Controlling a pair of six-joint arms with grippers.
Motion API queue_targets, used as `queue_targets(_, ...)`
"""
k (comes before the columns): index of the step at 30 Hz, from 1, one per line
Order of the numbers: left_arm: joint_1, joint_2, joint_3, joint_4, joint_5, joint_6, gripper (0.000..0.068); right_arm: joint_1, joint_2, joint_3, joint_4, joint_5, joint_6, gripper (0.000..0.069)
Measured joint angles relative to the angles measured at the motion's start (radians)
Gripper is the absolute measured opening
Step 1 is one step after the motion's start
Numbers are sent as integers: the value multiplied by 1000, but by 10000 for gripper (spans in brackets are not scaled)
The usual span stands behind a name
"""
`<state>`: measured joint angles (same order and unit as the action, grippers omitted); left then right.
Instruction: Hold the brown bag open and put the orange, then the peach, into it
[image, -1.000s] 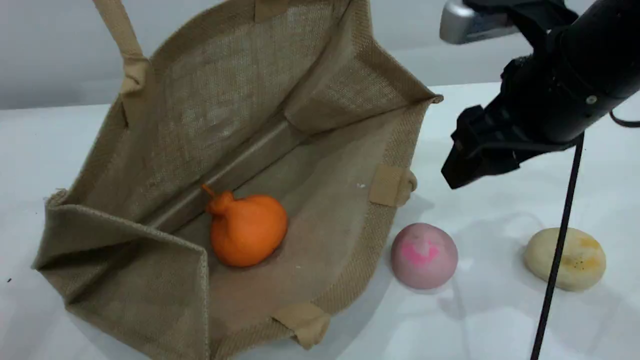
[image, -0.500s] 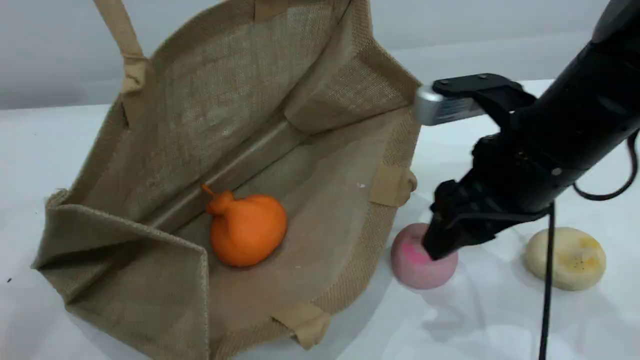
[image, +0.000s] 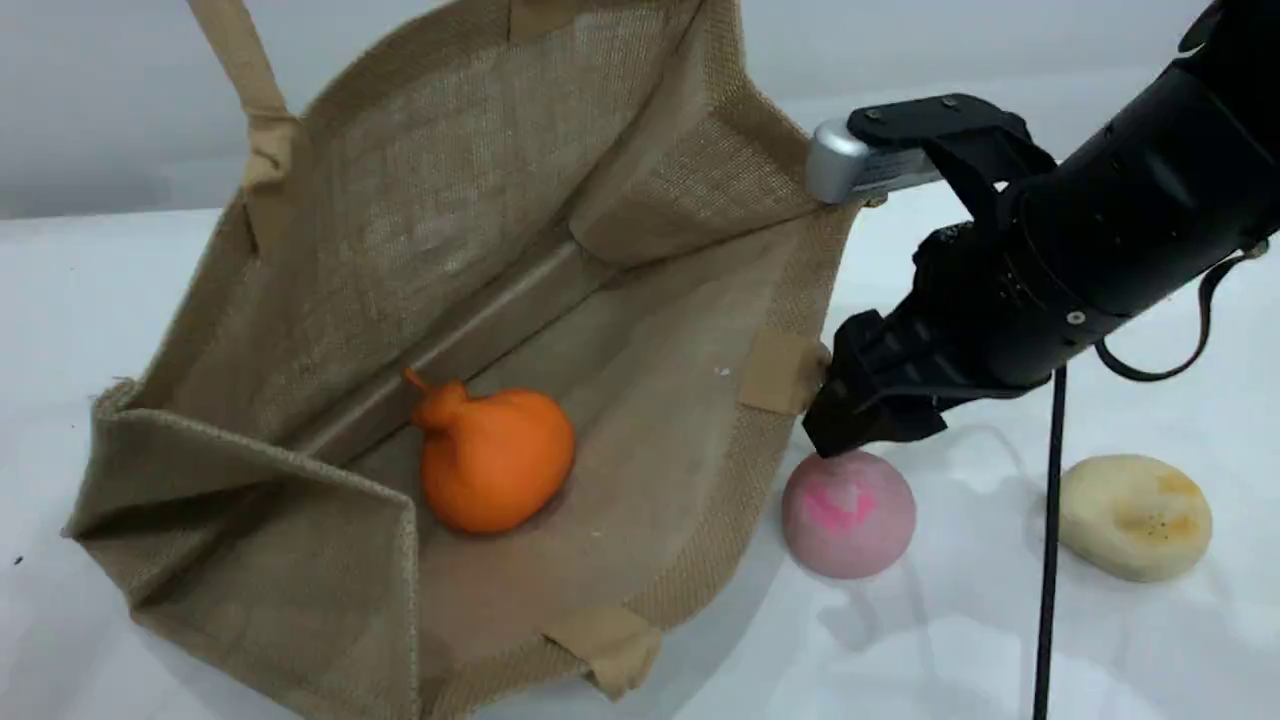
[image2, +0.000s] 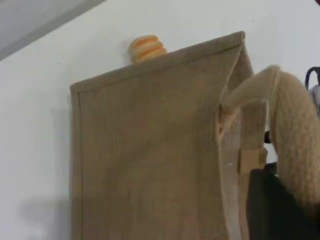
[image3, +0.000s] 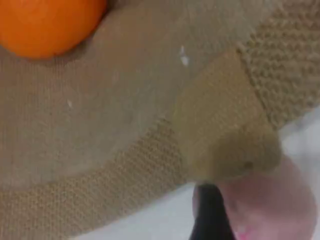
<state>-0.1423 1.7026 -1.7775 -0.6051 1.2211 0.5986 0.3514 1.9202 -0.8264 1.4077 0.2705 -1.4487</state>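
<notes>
Right jaws: spread wide, holding nothing; the right gripper hangs just above the top of the peach, tip almost touching it.
Left jaws: pressed together on the bag's handle, which drapes thick and pale over the left gripper's fingertip in the left wrist view.
What has just changed: a second ago the right gripper was high and off to the right; it then dropped onto the peach's right side, and has now shifted up and toward the bag side, centring over the fruit.
Peach: on the table, just beside the bag's near rim, not yet gripped.
Orange: the orange already lies inside the brown bag, on its lower wall.
Bag: mouth gaping toward the fruit, held up by the handle.
Bystander: a cream disc sits well right of the peach, untouched.
Meaning: the first fruit is done; I judge the peach grasp is being lined up.
</notes>
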Motion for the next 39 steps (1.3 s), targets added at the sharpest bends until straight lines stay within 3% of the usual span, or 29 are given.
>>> queue_targets(9, 0, 0, 0, 0, 0, -1, 71, 0, 100, -10, 132, 34, -124, 421)
queue_targets(16, 0, 0, 0, 0, 0, -1, 71, 0, 145, -10, 149, 149, -124, 412)
queue_targets(19, 0, 0, 0, 0, 0, -1, 71, 0, 147, -10, 148, 147, -123, 337)
queue_targets(23, 0, 0, 0, 0, 0, -1, 71, 0, 145, -10, 147, 94, -122, 114)
queue_targets(25, 0, 0, 0, 0, 0, -1, 71, -1, 144, -10, 143, 63, -121, 39)
queue_targets(39, 0, 0, 0, -1, 0, -1, 71, -2, 7, 2, -33, -23, 4, 17)
